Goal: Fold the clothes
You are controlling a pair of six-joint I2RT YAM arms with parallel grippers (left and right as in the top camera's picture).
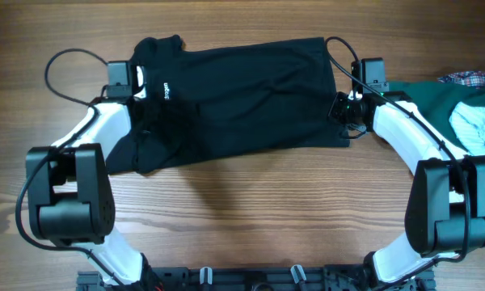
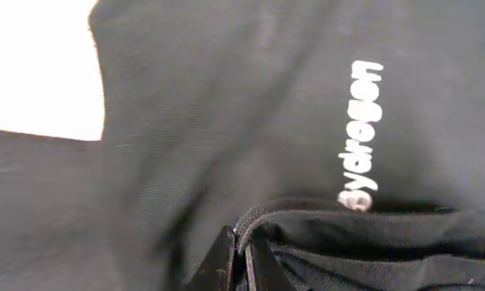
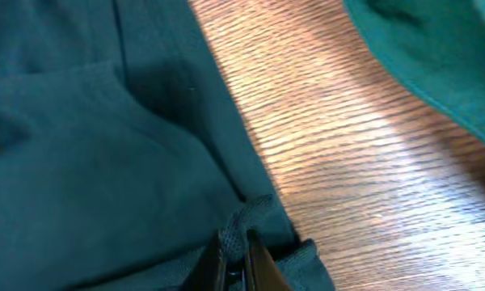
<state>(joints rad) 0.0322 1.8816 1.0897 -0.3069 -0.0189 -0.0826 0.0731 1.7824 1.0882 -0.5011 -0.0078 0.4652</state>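
Black shirt [image 1: 242, 93], edges pinched in left claw [image 2: 241, 260] and right claw [image 3: 235, 257].

Overhead view: looks straight down from afar, covering the whole black shirt [image 1: 242, 89] and the table [image 1: 250, 194]. Left wrist view: looks down past the left hand [image 2: 244, 257], very close to the shirt's white lettering [image 2: 362, 133], also seen overhead. Right wrist view: equally close past the right hand [image 3: 236, 260], covering shirt edge and bare table.
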